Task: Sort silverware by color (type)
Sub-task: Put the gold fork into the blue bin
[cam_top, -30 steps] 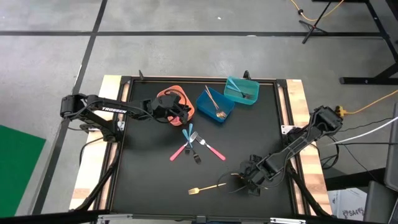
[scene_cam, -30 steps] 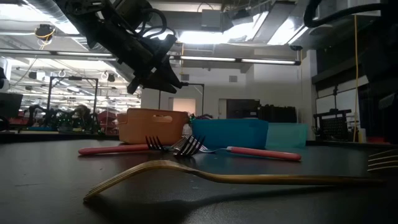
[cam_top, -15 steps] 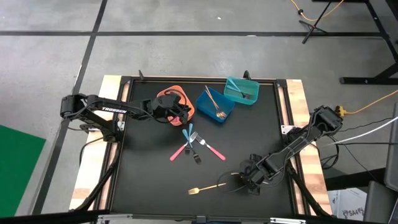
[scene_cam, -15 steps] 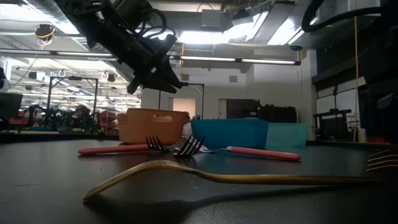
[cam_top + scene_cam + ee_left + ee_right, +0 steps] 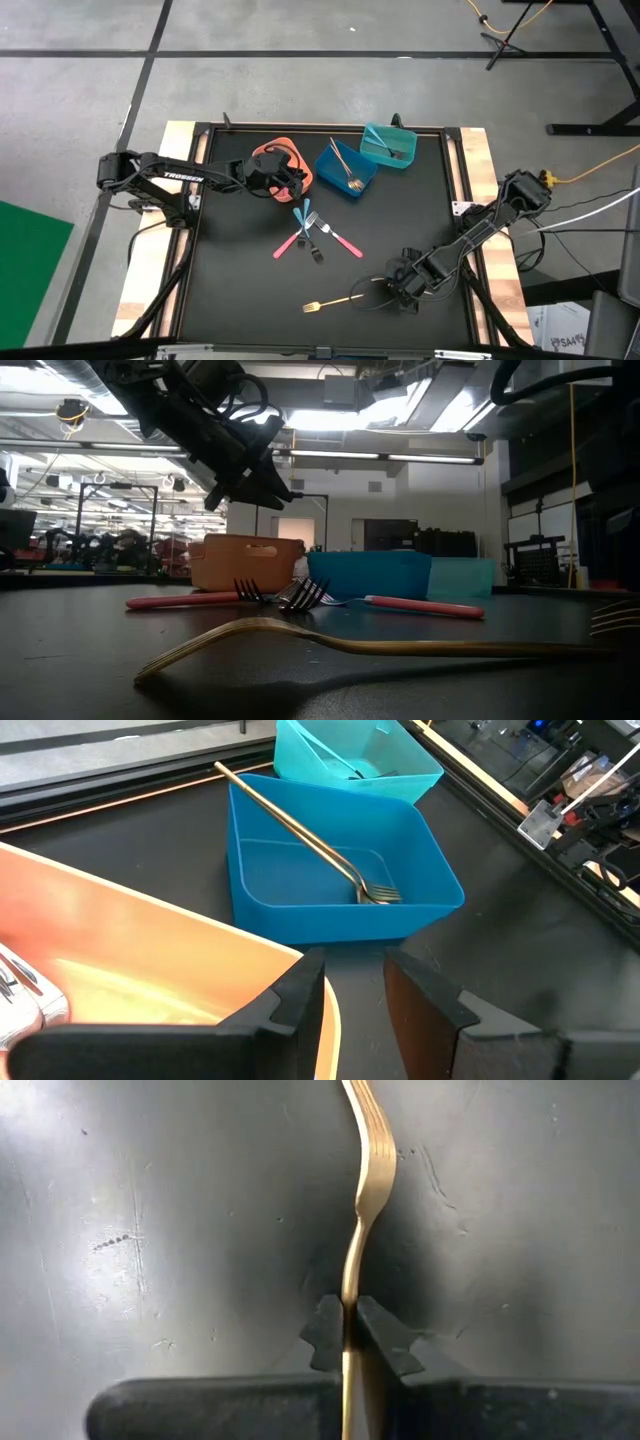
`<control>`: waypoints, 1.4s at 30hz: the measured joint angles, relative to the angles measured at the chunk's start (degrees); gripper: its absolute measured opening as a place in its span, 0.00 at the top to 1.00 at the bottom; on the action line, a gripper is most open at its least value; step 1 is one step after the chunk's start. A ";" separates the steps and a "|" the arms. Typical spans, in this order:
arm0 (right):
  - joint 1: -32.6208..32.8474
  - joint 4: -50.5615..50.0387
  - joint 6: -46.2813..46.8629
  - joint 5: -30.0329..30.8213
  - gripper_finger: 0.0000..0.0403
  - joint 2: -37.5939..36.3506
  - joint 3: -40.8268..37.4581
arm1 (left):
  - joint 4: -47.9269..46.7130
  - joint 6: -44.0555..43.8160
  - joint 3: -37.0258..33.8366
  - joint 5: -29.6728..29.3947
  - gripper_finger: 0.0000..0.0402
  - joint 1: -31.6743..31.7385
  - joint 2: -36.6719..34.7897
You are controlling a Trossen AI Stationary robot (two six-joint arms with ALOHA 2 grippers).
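My right gripper (image 5: 349,1342) has its fingers pinched tight on the handle near the neck of the slim all-gold metal fork (image 5: 365,1190), which lies flat on the black worktop (image 5: 240,280), tines pointing away from the fingers. With so narrow a hold, I judge the fork could swivel or slip out when lifted. My left gripper (image 5: 355,985), fingers slightly parted and holding nothing, hovers over the orange rectangular plastic bin (image 5: 150,955).

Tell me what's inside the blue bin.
The blue bin holds two gold utensils side by side, handles leaning over the rim, heads on the floor. Nothing else shows; the near wall hides little.
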 joint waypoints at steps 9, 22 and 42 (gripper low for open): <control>-0.02 -3.72 -14.43 0.70 0.99 0.24 3.26 | 0.00 -0.02 0.00 0.00 0.75 0.00 0.00; -4.01 -9.81 -63.05 17.29 0.99 0.06 7.68 | 0.02 -0.09 0.00 0.95 0.75 0.02 0.00; -22.15 15.91 -122.79 42.45 0.99 -0.04 8.36 | 0.20 -0.73 0.00 16.25 0.75 0.02 0.00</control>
